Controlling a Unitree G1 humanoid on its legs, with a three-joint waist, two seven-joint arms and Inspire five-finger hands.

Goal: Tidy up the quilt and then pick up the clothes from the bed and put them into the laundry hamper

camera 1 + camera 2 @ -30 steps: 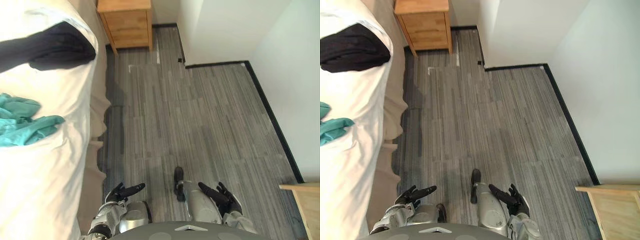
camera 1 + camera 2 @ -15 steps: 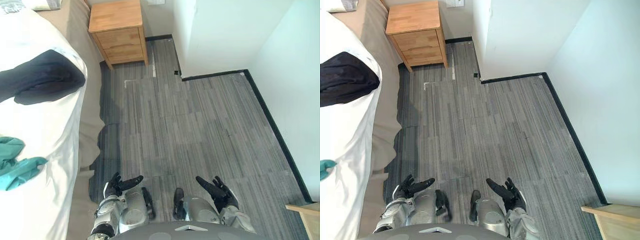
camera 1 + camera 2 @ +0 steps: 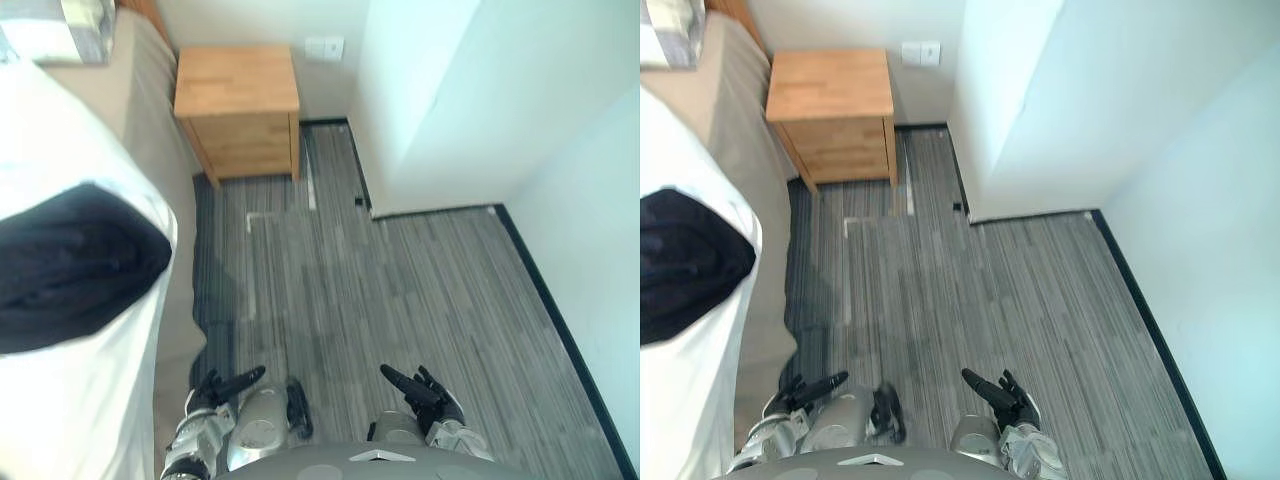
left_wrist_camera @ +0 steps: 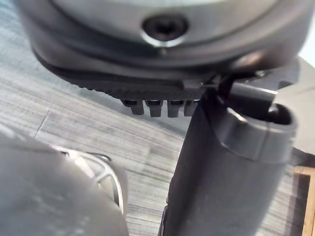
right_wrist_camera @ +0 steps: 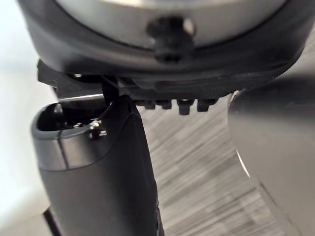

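A black garment (image 3: 75,265) lies on the white quilt (image 3: 60,400) at the bed's near edge, on the left of the eye views. My left hand (image 3: 215,388) hangs low beside the bed with its fingers straight and nothing in it. My right hand (image 3: 425,392) hangs over the grey floor, fingers relaxed, empty. In the wrist views each hand's thumb (image 4: 231,162) (image 5: 98,167) stands out over the floor with nothing held.
A wooden nightstand (image 3: 238,110) stands at the bed's head against the back wall. A tan bed base (image 3: 150,110) runs along the bed's side. A white wall corner (image 3: 420,110) juts in on the right. Striped grey floor (image 3: 380,290) stretches between bed and wall.
The camera has tilted up and forward: the nightstand and black garment sit lower and larger, and the teal garment has left the view. Both hands stay low and empty.
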